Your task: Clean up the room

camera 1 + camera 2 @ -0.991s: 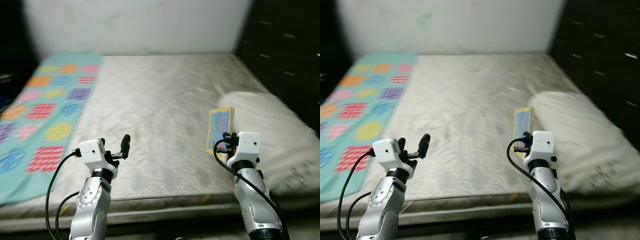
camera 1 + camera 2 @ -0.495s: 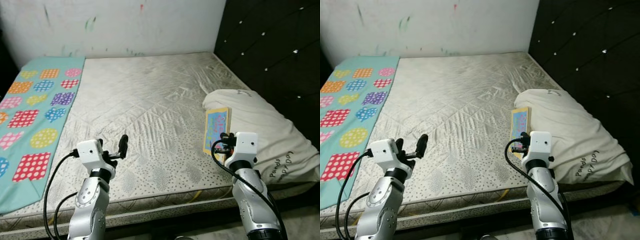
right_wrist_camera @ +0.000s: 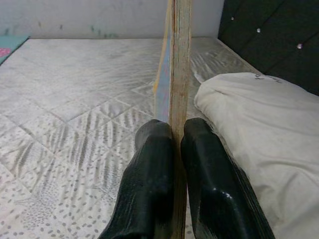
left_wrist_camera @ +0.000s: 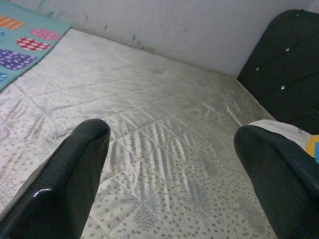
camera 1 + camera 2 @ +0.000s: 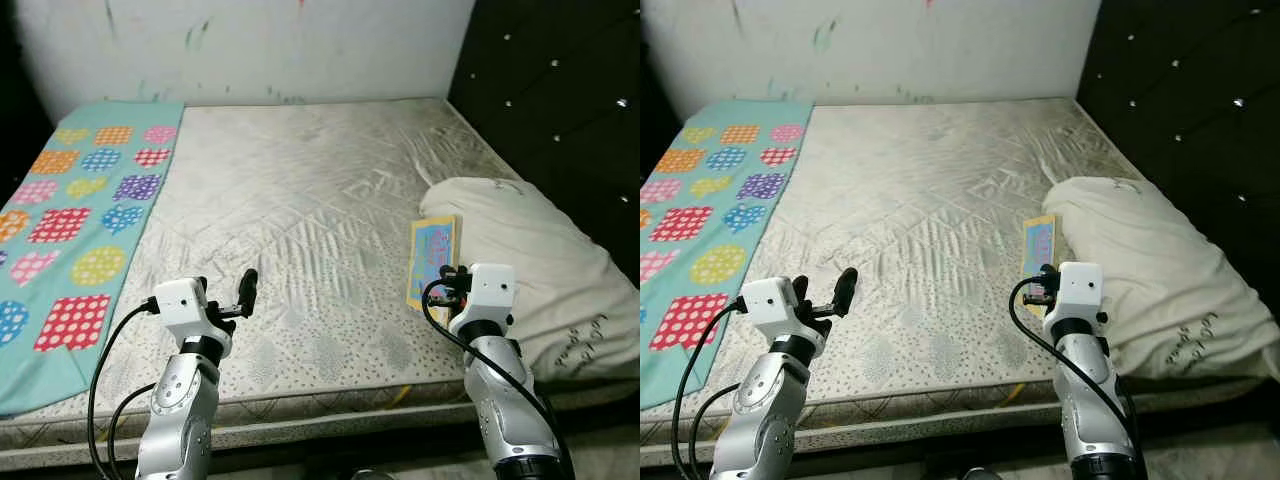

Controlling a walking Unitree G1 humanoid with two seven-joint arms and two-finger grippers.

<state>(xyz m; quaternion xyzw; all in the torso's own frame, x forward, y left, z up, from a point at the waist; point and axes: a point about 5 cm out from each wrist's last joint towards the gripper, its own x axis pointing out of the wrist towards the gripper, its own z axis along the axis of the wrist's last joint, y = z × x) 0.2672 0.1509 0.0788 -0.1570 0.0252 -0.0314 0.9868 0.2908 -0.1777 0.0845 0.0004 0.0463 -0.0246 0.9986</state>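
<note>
Fingers: our right gripper (image 3: 172,144) pinches the book (image 5: 434,258) upright on edge; left gripper (image 4: 169,164) spread, empty.
Book: above the mattress (image 5: 300,200), beside the pillow (image 5: 530,270).
Advice: we'd keep the grip firm and level, clearing the blanket (image 5: 70,210).

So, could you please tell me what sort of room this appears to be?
Most likely a bedroom: a bare quilted mattress, a white pillow lying against a dark tufted headboard, and a patterned teal blanket spread along the mattress's left side.
</note>
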